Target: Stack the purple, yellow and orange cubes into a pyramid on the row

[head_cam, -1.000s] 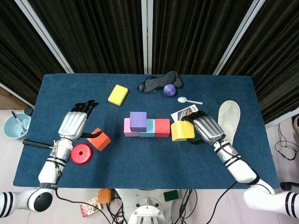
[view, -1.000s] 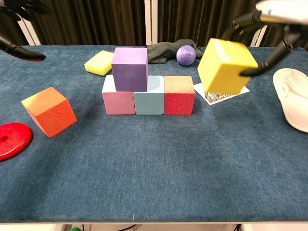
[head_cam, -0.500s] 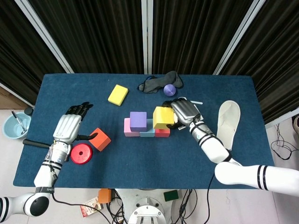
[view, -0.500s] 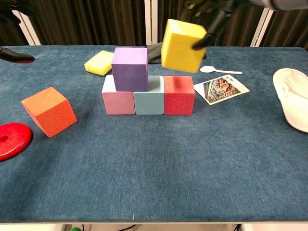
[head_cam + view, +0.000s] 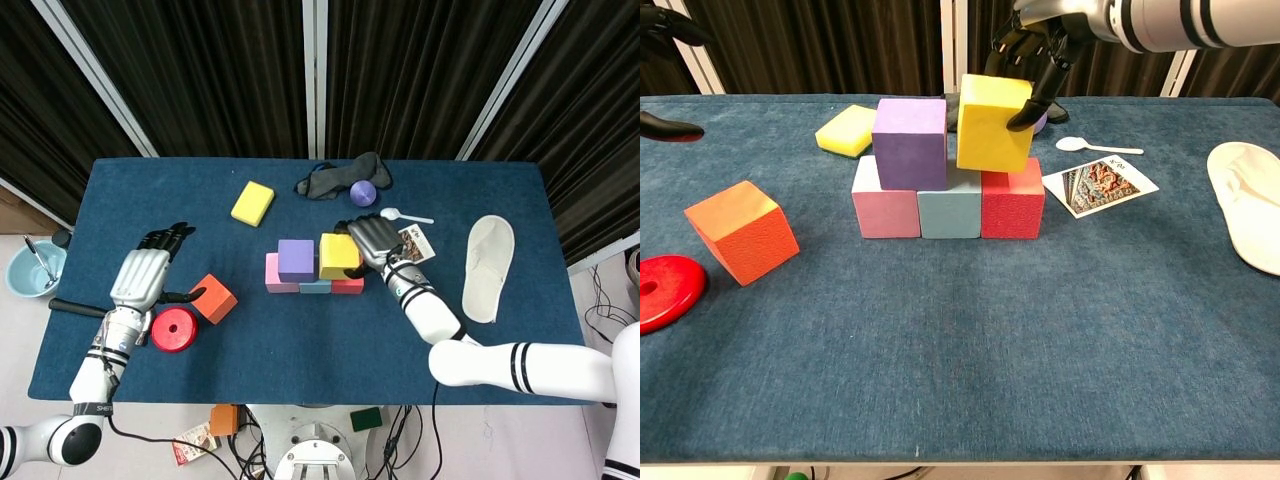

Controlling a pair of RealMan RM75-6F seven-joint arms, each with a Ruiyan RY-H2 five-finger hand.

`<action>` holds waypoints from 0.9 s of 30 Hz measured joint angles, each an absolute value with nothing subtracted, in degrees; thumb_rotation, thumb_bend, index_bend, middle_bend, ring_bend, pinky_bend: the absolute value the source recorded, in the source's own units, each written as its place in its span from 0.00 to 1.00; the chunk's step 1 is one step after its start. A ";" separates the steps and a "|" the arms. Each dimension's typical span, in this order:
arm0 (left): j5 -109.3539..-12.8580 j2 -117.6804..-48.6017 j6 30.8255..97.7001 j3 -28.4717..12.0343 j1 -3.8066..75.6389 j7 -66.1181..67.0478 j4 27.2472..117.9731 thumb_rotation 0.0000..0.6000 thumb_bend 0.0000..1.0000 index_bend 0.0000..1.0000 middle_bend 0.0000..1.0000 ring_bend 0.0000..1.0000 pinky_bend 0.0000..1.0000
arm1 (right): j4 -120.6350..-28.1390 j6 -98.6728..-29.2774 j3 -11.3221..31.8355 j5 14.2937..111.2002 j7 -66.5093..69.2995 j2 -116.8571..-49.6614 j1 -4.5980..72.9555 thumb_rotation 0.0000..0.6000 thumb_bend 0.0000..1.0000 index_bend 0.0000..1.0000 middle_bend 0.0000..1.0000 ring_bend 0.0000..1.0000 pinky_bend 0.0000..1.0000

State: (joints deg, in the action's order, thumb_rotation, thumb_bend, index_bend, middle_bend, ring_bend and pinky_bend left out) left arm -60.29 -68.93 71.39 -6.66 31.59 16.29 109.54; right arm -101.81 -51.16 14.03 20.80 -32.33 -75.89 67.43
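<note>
At the centre of the blue cloth-covered table (image 5: 960,380), the right hand (image 5: 372,238) grips the yellow foam cube (image 5: 992,122), holding it slightly tilted on the second tier of the stack, above the seam between the pale blue cube (image 5: 949,212) and the red cube (image 5: 1013,203) of the base row. The purple foam cube (image 5: 910,142) sits just to its left, straddling the pink cube (image 5: 883,208) and the pale blue one. At the left of the frame, the orange foam cube (image 5: 742,230) lies on the cloth beside a flat red disc (image 5: 667,291). The left hand (image 5: 143,275) hovers beside the orange cube, fingers extended and holding nothing. A picture card (image 5: 1100,186) and a white plastic spoon (image 5: 1096,147) lie to the right of the row.
</note>
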 measured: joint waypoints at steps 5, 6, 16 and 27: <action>-60.64 -69.19 70.86 -6.96 31.35 16.08 109.07 0.74 0.12 0.12 0.08 0.11 0.12 | -101.63 -52.93 13.42 19.93 -33.44 -77.02 68.59 1.00 0.34 0.52 0.40 0.23 0.19; -60.68 -69.25 70.75 -7.03 31.29 16.00 108.97 0.74 0.12 0.12 0.08 0.11 0.12 | -101.64 -53.24 13.29 19.61 -33.78 -77.18 68.82 1.00 0.34 0.52 0.40 0.23 0.19; -61.09 -69.75 69.69 -7.43 30.79 15.51 108.01 0.72 0.12 0.12 0.08 0.11 0.12 | -101.56 -54.87 12.49 18.11 -34.57 -78.72 69.80 1.00 0.34 0.52 0.39 0.23 0.19; -61.12 -69.88 69.01 -7.99 30.49 15.80 107.90 0.73 0.12 0.12 0.08 0.11 0.12 | -101.10 -55.67 11.88 17.66 -35.82 -79.83 70.55 1.00 0.34 0.52 0.38 0.22 0.18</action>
